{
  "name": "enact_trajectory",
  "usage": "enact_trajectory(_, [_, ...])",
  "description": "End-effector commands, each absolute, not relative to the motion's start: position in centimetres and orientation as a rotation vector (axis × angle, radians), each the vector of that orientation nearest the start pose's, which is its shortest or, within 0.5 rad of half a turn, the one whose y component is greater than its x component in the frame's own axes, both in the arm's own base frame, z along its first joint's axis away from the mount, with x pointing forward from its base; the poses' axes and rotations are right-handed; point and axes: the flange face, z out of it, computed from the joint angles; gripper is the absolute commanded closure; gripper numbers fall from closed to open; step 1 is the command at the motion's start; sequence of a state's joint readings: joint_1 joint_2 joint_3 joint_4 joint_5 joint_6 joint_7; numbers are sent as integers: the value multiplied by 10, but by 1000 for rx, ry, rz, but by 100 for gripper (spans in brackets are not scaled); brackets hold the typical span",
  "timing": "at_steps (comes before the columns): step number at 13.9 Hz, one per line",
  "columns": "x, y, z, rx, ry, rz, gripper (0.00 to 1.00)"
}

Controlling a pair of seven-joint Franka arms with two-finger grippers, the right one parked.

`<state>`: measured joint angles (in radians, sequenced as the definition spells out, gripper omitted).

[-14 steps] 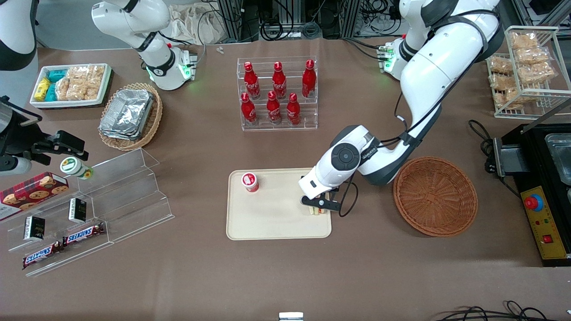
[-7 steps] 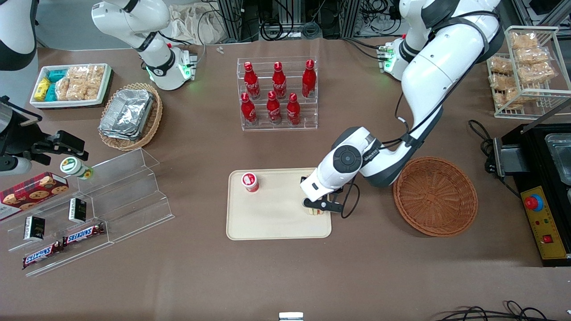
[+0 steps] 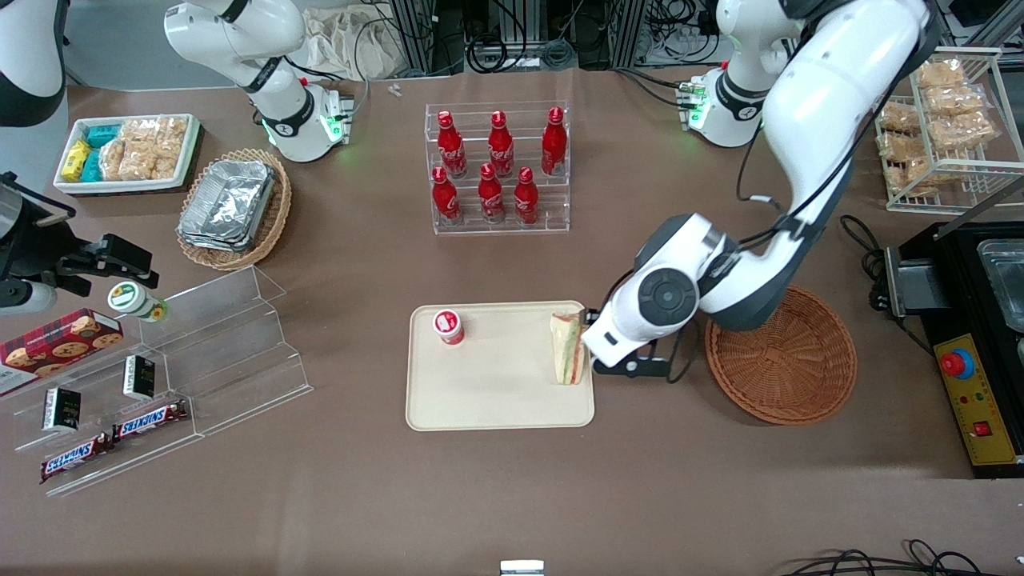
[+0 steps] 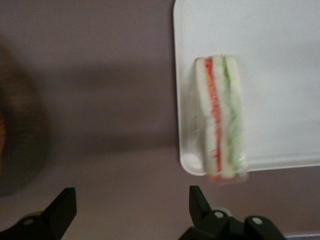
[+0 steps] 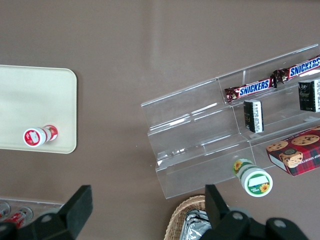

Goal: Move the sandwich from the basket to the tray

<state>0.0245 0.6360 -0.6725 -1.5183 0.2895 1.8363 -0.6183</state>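
The sandwich (image 3: 569, 349) lies on the beige tray (image 3: 496, 400) at the tray's edge nearest the basket, its red and green filling showing. It also shows in the left wrist view (image 4: 220, 117) on the tray (image 4: 280, 75). The round reddish-brown wicker basket (image 3: 781, 352) stands empty on the table toward the working arm's end. My left gripper (image 3: 632, 370) hangs over bare table between the tray and the basket, open and empty; its dark fingers (image 4: 200, 202) stand wide apart in the wrist view.
A small red-and-white cup (image 3: 449, 326) stands on the tray. A clear rack of red bottles (image 3: 498, 168) stands farther from the front camera. A clear stepped shelf with snacks (image 3: 184, 376) lies toward the parked arm's end. A black machine (image 3: 972, 336) is beside the basket.
My gripper let go of the sandwich, which now lies uncovered on the tray, and moved off the tray toward the basket.
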Motion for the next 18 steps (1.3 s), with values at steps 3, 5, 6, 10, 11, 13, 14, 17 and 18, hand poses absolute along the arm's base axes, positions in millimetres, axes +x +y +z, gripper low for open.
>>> enact_trajectory(3, [576,-289,419,-3010,111,276,0])
enact_trajectory(5, [576,-274,439,-2993,55,241,0])
enact_trajectory(6, [581,-259,441,-2992,33,258,0])
enact_trajectory(10, [576,-248,447,-2948,-4,295,0])
enact_trajectory(11, [578,-242,448,-2946,-4,293,0])
enact_trajectory(13, [584,-223,451,-2940,-52,302,0])
enact_trajectory(14, [587,-214,451,-2941,-71,305,0])
enact_trajectory(17, [600,-178,463,-2953,-166,289,0])
enact_trajectory(18, [602,-172,467,-2955,-184,287,0])
